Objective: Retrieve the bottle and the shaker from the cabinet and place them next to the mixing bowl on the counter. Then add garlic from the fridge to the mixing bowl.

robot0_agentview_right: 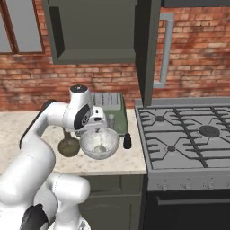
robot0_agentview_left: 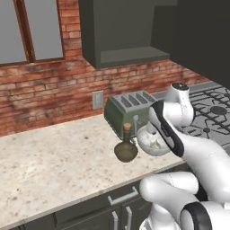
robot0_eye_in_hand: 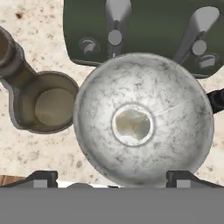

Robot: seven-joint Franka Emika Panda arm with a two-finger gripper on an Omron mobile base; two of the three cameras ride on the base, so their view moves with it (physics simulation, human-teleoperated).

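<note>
The pale grey mixing bowl (robot0_agentview_right: pixel 99 143) (robot0_agentview_left: pixel 150 140) (robot0_eye_in_hand: pixel 144 122) stands on the beige counter (robot0_agentview_left: pixel 54 157) in front of a green toaster (robot0_agentview_right: pixel 110 112). A small pale lump, apparently the garlic (robot0_eye_in_hand: pixel 132 124), lies at the bowl's bottom. The olive-brown bottle (robot0_agentview_right: pixel 68 146) (robot0_agentview_left: pixel 126 148) (robot0_eye_in_hand: pixel 26 83) stands upright just left of the bowl. The small black shaker (robot0_agentview_right: pixel 127 141) (robot0_eye_in_hand: pixel 216 99) stands just right of it. My gripper (robot0_eye_in_hand: pixel 111 179) (robot0_agentview_right: pixel 99 127) hangs straight above the bowl, open, with nothing between its fingers. The fridge is out of view.
The dark wall cabinet (robot0_agentview_left: pixel 130 56) (robot0_agentview_right: pixel 94 54) hangs open above the counter, its shelf bare, its door with a grey bar handle (robot0_agentview_right: pixel 166 49) swung out. A grey gas hob (robot0_agentview_right: pixel 193 130) lies right of the counter. A brick wall and a window stand behind.
</note>
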